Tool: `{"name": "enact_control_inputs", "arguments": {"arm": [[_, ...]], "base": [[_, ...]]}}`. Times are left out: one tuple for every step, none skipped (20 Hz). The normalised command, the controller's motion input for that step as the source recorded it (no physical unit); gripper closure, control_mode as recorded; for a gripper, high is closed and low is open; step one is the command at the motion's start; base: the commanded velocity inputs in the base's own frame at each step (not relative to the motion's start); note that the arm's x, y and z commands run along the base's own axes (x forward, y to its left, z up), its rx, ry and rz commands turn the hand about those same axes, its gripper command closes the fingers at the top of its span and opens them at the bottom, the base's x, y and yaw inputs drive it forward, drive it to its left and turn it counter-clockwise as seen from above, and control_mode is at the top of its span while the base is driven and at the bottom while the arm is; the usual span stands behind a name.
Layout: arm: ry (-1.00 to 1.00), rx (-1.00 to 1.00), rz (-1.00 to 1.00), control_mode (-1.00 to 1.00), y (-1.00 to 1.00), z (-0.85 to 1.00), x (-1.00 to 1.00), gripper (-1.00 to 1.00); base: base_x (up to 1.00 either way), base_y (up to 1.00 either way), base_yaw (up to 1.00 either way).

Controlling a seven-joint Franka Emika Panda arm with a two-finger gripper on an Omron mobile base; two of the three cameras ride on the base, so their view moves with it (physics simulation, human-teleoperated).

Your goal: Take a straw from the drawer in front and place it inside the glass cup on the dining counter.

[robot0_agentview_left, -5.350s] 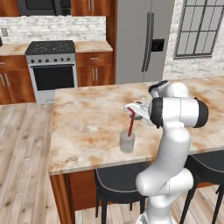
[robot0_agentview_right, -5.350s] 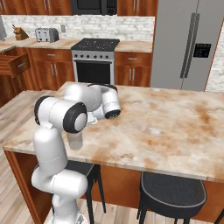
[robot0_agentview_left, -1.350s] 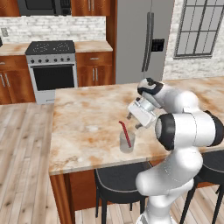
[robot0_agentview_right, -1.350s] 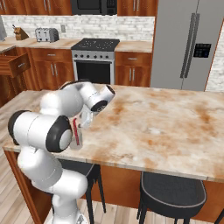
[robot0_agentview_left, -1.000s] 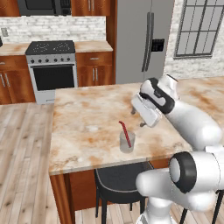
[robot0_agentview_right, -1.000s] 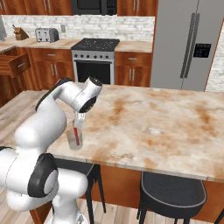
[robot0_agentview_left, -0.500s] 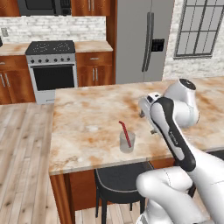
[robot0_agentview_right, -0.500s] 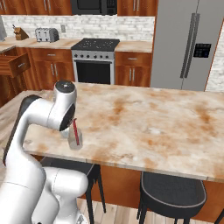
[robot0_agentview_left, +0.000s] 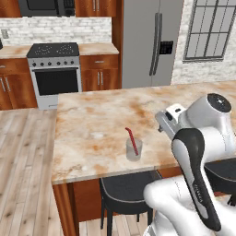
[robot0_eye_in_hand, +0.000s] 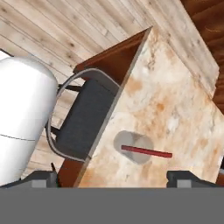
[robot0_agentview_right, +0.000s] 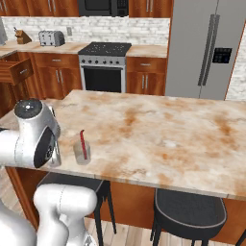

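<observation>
The glass cup stands near the front edge of the dining counter. The red straw leans inside it, its top sticking out above the rim. In the hand view I look down on the cup with the straw lying across its mouth. My gripper is open and empty, well above the cup and apart from it. My hand hangs to the right of the cup. The drawer stands pulled out at the far left.
Dark stools are tucked under the counter's front edge. A stove and a steel fridge stand along the back wall. My own white arm is close to the left of the cup.
The arm has swung back and to the right, away from the cup. The straw stays in the cup and the jaws stay open.
</observation>
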Motion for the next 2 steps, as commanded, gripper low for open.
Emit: {"name": "enact_control_inputs", "arguments": {"arm": [[-0.01,-0.11,0.0,-1.0,0.0,0.34,-0.76,-1.0],[0.0,-0.1,0.0,-1.0,0.0,0.34,-0.69,-1.0]], "base": [[0.0,0.0,0.0],[0.0,0.0,0.0]]}}
